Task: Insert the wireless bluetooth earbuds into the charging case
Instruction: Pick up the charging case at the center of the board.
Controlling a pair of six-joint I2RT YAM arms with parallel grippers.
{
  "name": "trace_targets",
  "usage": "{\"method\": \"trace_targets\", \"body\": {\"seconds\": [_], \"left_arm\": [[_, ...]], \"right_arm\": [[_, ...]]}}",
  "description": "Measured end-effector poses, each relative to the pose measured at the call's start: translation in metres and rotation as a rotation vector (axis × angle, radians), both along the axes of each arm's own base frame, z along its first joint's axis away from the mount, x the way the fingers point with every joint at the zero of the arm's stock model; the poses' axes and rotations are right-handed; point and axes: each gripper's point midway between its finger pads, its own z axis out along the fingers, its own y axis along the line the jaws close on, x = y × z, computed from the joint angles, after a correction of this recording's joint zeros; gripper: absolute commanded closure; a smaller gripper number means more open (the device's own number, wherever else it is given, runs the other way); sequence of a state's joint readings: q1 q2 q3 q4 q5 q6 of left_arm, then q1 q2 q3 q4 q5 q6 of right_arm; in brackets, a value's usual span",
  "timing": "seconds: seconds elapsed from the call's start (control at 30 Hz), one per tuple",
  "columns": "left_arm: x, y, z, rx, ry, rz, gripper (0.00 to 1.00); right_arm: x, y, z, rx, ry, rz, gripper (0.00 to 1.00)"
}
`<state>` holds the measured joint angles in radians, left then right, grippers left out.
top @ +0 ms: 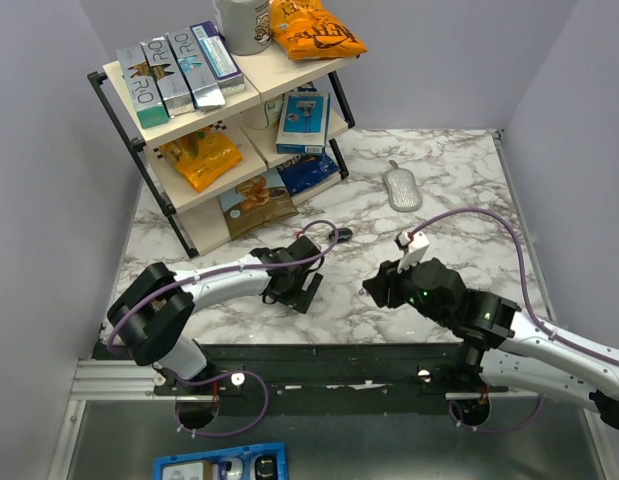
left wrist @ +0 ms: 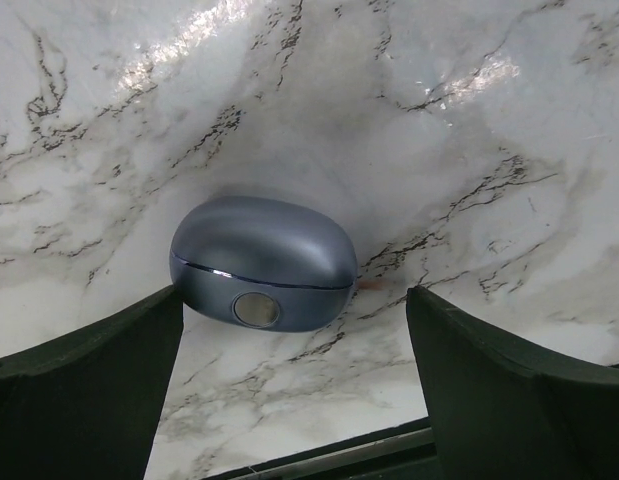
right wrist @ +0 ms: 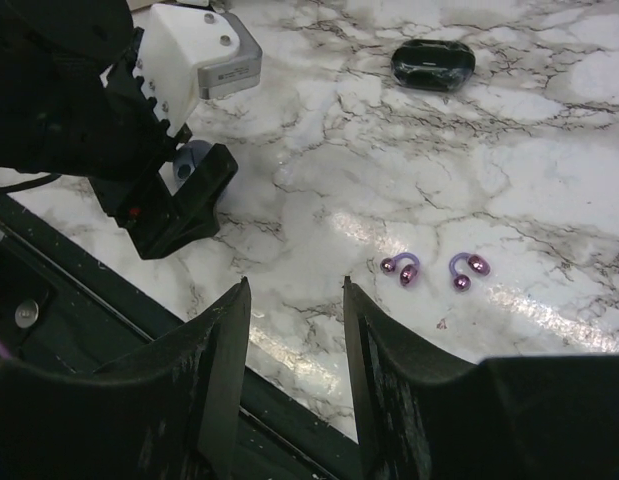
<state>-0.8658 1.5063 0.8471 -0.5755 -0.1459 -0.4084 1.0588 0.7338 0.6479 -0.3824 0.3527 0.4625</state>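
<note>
My left pincer stands with its jaws fully apart, straddling the charging case, which lies lid-shut on the marble worktop close to its near edge. The case sits much nearer one finger than the other, so I judge I should centre the jaws first, or the closing finger will shove the rounded shell sideways. I want to clamp low, below the seam, leaving the lid free to hinge up. The glossy shell looks slippery, so I would close slowly. My right pincer hangs half apart with nothing in it, above the worktop's near edge. The purple earbuds lie side by side on the worktop just beyond it. A black oval object rests farther back, well apart.
</note>
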Motion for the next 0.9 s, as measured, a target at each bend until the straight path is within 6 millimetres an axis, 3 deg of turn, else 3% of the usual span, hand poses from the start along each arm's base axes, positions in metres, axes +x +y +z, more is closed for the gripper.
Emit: {"method": "trace_targets", "body": {"seconds": [0.27, 0.37, 0.5, 0.63, 0.77, 0.9], "left_arm": [[0.0033, 0.0022, -0.004, 0.007, 0.005, 0.009, 0.1], [0.0051, 0.0025, -0.004, 0.005, 0.002, 0.012, 0.02], [0.0074, 0.0017, -0.0035, 0.002, -0.007, 0.0, 0.01], [0.0091, 0.0022, -0.0041, 0.006, -0.01, -0.014, 0.11], [0.0085, 0.0023, -0.0065, 0.008, 0.0, -0.022, 0.3], [0.0082, 0.0004, -0.0065, 0.0, 0.003, -0.024, 0.36]], "right_arm": [[-0.0007, -0.0014, 0.0047, 0.016, -0.009, 0.0, 0.5], [-0.0007, -0.0013, 0.0046, 0.016, -0.009, -0.001, 0.5], [-0.0006, -0.001, 0.0035, 0.013, -0.007, 0.0, 0.5], [-0.0006, -0.001, 0.0034, 0.013, -0.006, 0.0, 0.5], [-0.0006, -0.0011, 0.0034, 0.012, -0.007, -0.001, 0.5], [-0.0006, -0.0011, 0.0034, 0.012, -0.007, -0.001, 0.5]]}}
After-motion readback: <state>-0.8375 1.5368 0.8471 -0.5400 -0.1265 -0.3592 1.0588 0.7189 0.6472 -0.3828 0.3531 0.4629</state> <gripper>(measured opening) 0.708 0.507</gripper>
